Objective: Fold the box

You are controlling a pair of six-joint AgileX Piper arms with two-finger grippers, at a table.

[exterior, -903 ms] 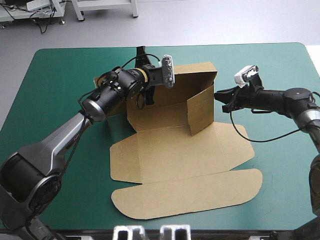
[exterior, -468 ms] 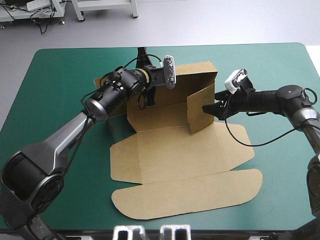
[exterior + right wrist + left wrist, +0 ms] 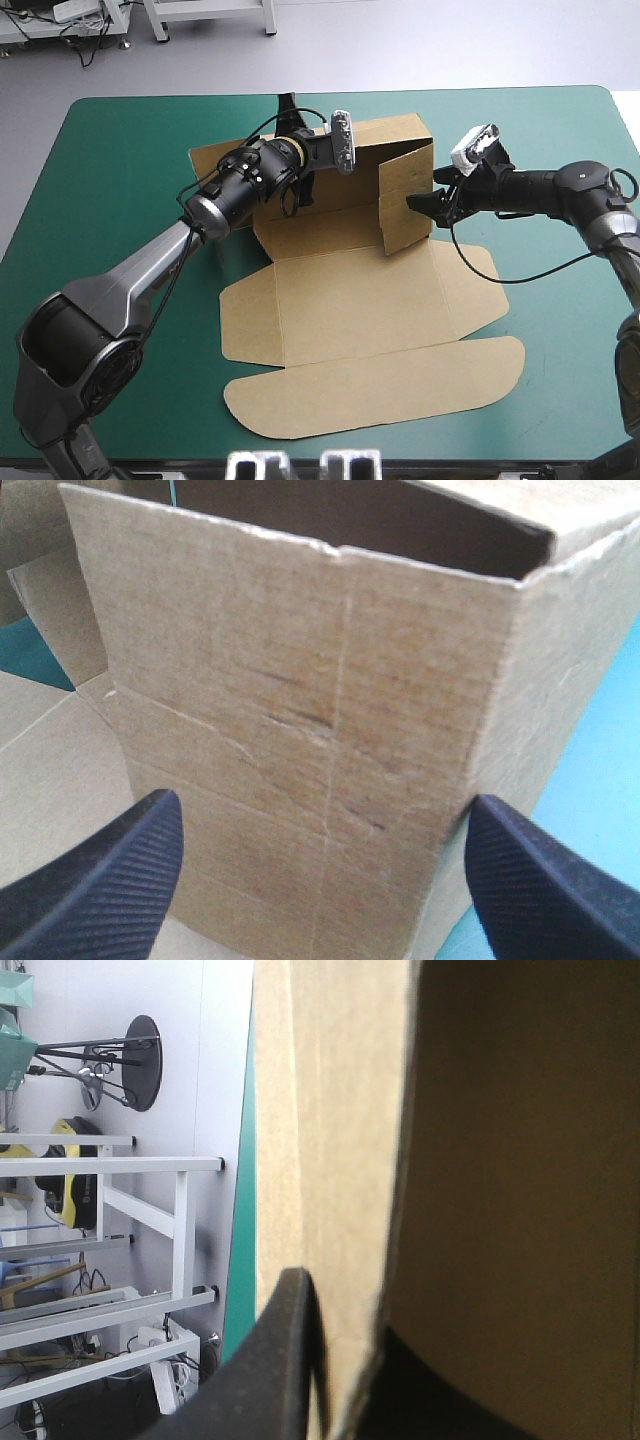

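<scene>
left jaws clamped on the box (image 3: 350, 310), right jaws spread wide before it

"What else is there?"

"Some shelves on the floor beyond, and the table (image 3: 120, 180). It has a teal-green cover (image 3: 560, 150), flat and smooth, with round corners."

"Where is the cover by the right gripper (image 3: 322, 805)?"

"A bright strip shows just beside one black finger (image 3: 530, 880), on its outer side. A small bit shows ahead of the other finger."

"And by the left gripper (image 3: 341, 1301)?"

"A thin strip runs beside and ahead of its outer finger, along the table's edge."
</scene>
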